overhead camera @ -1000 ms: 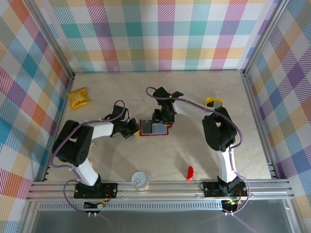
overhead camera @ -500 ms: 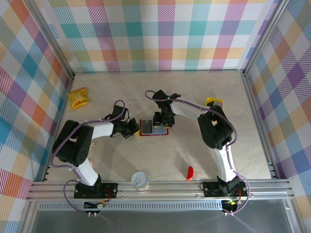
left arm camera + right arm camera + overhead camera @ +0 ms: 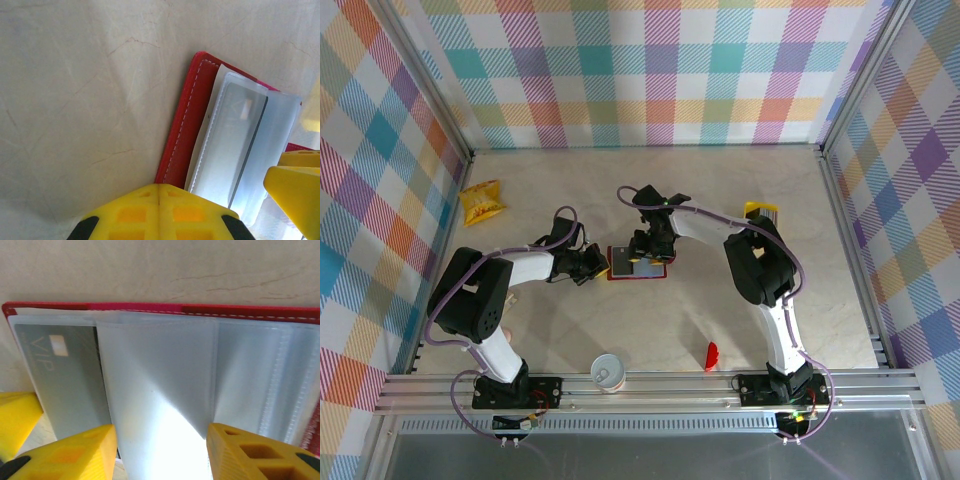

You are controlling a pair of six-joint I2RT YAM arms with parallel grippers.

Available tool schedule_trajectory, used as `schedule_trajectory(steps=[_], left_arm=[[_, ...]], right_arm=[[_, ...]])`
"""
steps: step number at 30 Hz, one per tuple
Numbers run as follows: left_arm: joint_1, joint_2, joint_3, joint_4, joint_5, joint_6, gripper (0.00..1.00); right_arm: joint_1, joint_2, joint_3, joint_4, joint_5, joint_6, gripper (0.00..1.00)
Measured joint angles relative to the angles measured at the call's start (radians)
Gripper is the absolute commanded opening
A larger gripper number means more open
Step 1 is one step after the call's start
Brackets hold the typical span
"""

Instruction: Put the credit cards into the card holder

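Card holder (image 3: 638, 264) open at centre of desk (image 3: 570, 330), left end effector (image 3: 227, 200) shut at its left edge, right end effector (image 3: 162, 450) spread over its clear sleeves, credit cards (image 3: 760, 210) apart toward right edge.

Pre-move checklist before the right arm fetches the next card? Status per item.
1. Card holder lies open, sleeves facing up: ok.
2. Grey VIP card seated in a sleeve: ok.
3. Neighbouring sleeve free: cannot tell, glare.
4. Right gripper empty, jaws apart: ok.
5. Left gripper bracing the holder: cannot tell; fingers shut at its edge.
6. Credit cards on the table beside the right arm, uncovered: ok.
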Motion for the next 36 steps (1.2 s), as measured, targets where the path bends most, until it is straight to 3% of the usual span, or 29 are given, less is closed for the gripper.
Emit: schedule_trajectory(steps=[36], left_arm=[[0.000, 0.000, -0.006, 0.019, 0.000, 0.000, 0.03]], right_arm=[[0.020, 0.031, 0.000, 0.239, -0.257, 0.137, 0.46]])
